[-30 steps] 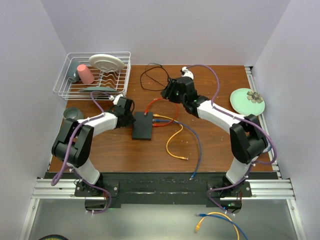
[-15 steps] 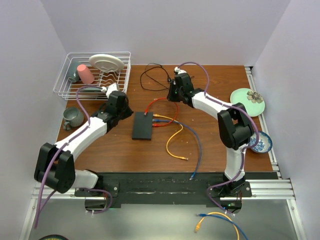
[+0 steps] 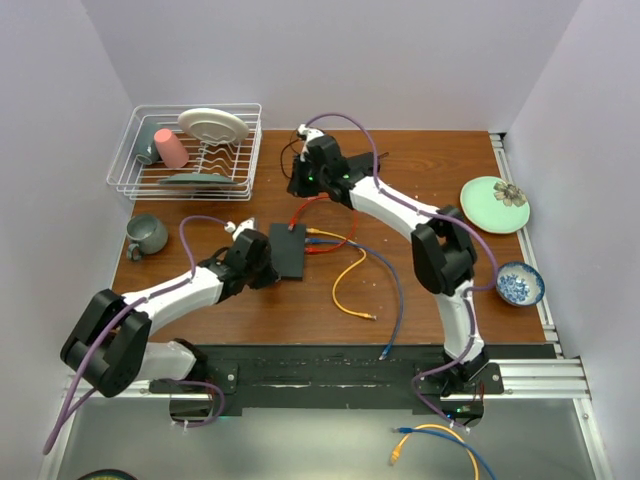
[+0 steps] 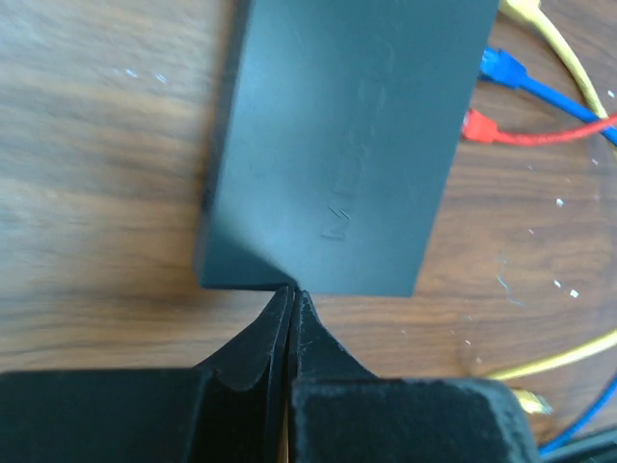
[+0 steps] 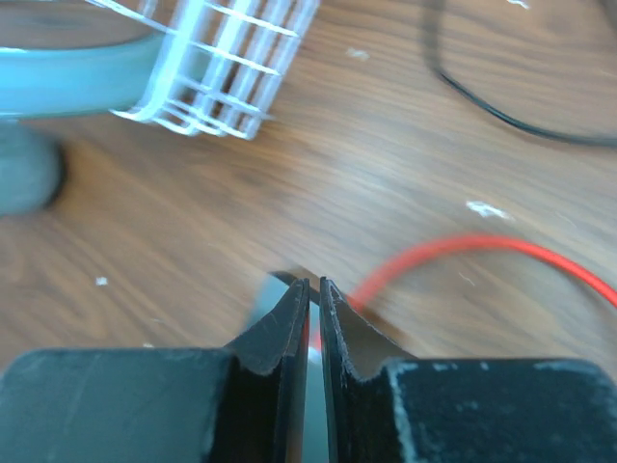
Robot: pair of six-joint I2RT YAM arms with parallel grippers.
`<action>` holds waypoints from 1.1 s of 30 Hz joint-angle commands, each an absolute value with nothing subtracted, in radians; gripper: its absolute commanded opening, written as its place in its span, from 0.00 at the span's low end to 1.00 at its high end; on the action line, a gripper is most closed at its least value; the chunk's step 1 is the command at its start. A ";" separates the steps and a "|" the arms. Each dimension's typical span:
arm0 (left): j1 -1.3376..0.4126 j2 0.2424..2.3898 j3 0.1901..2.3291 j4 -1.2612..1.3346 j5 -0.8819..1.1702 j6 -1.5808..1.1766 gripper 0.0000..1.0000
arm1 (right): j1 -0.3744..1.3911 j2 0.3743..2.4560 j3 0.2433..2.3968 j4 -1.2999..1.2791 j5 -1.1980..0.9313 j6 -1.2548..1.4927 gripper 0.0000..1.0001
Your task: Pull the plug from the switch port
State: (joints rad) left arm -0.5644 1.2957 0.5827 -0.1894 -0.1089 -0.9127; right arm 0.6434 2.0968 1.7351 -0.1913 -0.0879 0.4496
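The flat black box (image 3: pixel 288 252) lies mid-table; its switch port sockets do not show. A red cable (image 3: pixel 312 203) ends in a plug (image 3: pixel 293 227) at the box's far narrow edge. My right gripper (image 3: pixel 301 187) hovers just beyond that edge. In the right wrist view its tips (image 5: pixel 310 284) stand a hair apart with nothing between them, over the box corner and the red cable (image 5: pixel 453 249). My left gripper (image 3: pixel 266 266) is shut and empty, its tips (image 4: pixel 290 292) touching the box's (image 4: pixel 347 135) near edge. Red (image 4: pixel 475 125) and blue (image 4: pixel 502 68) plugs lie along its right side.
A white dish rack (image 3: pixel 130 165) with plate and pink cup stands far left, a grey mug (image 3: pixel 146 236) below it. A green plate (image 3: pixel 495 203) and blue bowl (image 3: pixel 518 283) sit at the right. A thin black cord (image 5: pixel 501 118), yellow cable (image 3: pixel 345 285) and blue cable (image 3: pixel 395 300) lie on the wood.
My right gripper swung left to the box's far edge and closed. My left gripper came from near the rack to the box's near left corner, staying shut.
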 commanded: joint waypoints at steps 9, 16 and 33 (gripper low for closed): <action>-0.568 1.252 0.473 -0.107 -0.051 -0.966 0.00 | 0.661 2.376 2.026 -0.360 -0.201 0.397 0.15; -0.568 1.318 0.480 -0.083 -0.020 -0.951 0.00 | 0.663 2.393 1.982 -0.342 -0.222 0.400 0.15; -0.442 1.517 0.732 -0.201 -0.103 -0.862 0.00 | 0.664 2.137 1.491 -0.157 -0.230 0.449 0.15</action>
